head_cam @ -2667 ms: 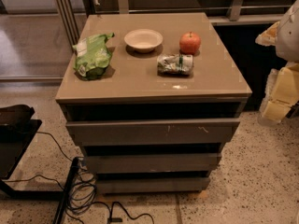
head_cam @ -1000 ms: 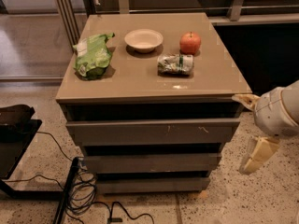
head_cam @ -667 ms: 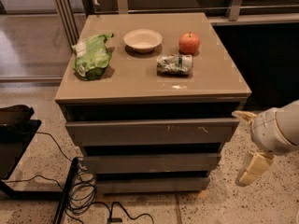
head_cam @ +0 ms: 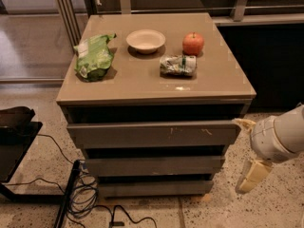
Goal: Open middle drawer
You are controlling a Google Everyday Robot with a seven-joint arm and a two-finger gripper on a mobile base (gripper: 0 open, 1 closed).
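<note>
Camera view shows the middle drawer (head_cam: 152,166) shut, its plain grey-brown front sitting between the taller scratched drawer front (head_cam: 152,134) above and the thin dark bottom drawer front (head_cam: 152,188) below. All three are under a worktop (head_cam: 142,82) carrying a green bag (head_cam: 95,57), a bowl (head_cam: 146,40) and an apple (head_cam: 193,43). The gripper (head_cam: 239,156) hangs off the cabinet's right side, level with the drawers and not touching them, its cream fingers (head_cam: 251,175) spread wide apart. The front looks stiff and smooth and has no handle, so pressing on the flat face would likely slip. The best hold is probably the top edge, where a dark gap should let one finger hook behind the lip. It should slide straight out on a level pull.
</note>
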